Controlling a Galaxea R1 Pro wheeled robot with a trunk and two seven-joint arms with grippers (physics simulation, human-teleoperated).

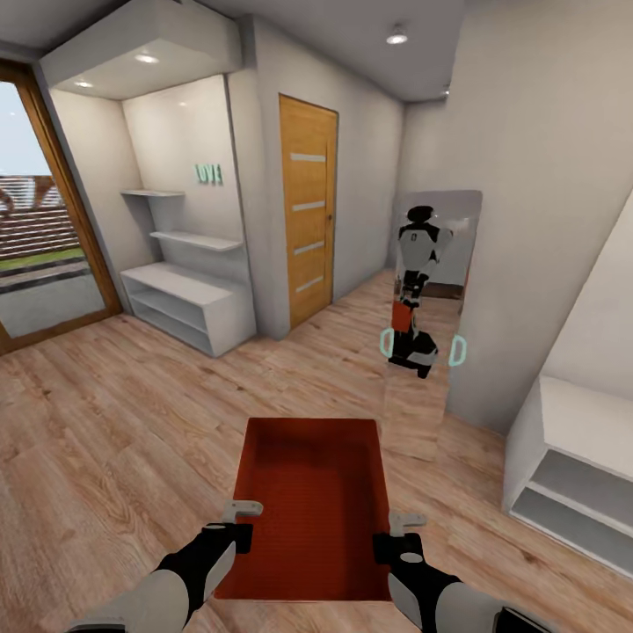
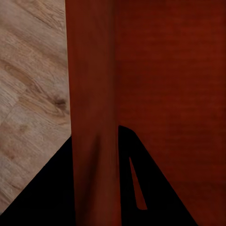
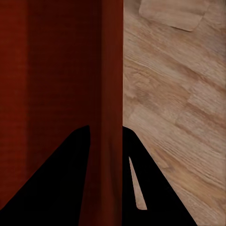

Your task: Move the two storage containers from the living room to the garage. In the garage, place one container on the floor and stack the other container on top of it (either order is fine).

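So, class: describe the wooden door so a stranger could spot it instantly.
Start at the white shelving alcove beside the glass doors. Just past its corner wall stands the wooden door, closed. It alone is orange-brown, with four pale horizontal strips, unlike the tall mirror further along.

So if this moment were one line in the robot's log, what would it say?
carrying | orange-red rectangular open-top bin | left gripper shut on left wall | right gripper shut on right wall | above light wood plank floor

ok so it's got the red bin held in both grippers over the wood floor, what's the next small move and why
Probably keep the grip and roll on. The left gripper and right gripper each clamp a side wall of the storage container, which is carried over light wood planks, not garage concrete. A mirror and white shelving stand close ahead to the right, so I'd steer toward the open floor on the left.
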